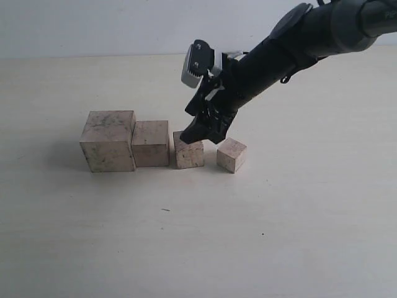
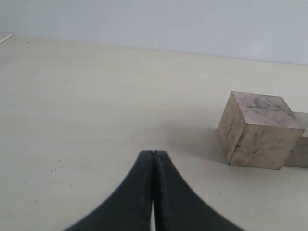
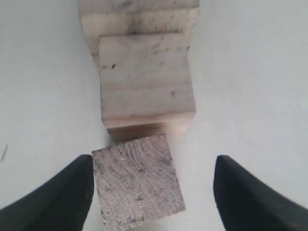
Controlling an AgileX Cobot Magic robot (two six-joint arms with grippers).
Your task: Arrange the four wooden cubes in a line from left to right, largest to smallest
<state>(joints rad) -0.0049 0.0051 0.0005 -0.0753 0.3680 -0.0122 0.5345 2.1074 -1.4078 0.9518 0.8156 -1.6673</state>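
We find the four wooden cubes standing in a row across the middle of the exterior frame. The largest cube (image 1: pixel 108 141) is at the left, the second cube (image 1: pixel 151 143) touches it, and the third cube (image 1: pixel 188 151) sits just beside that. The smallest cube (image 1: pixel 231 154) is at the right end, apart from the third and turned out of square with the row.

The right gripper (image 1: pixel 201 130) hangs low over the third cube with its jaws parted. The wrist view shows that cube between the fingers (image 3: pixel 53 197), one finger at its side and the other clear of it, so nothing is grasped. The left gripper (image 2: pixel 153 192) is clenched finger against finger on nothing, with the largest cube well apart from it.

Risks, in our judgement:
- **Lift-off:** if the gripper does not rise straight, the near finger could drag the third cube, skewing it or knocking it against the second.
- **Sideways sweep:** a move toward the right of the frame could strike the smallest cube.
- **Smallest cube:** its gap and twist leave the line uneven. Correcting that calls for a fresh grasp, and a pinch across its corners could spin or flick it.

The table (image 1: pixel 198 248) is pale, matt and flat, with a few small dark specks at lower centre. A plain whitish wall (image 1: pixel 93 25) fills the top of the frame.
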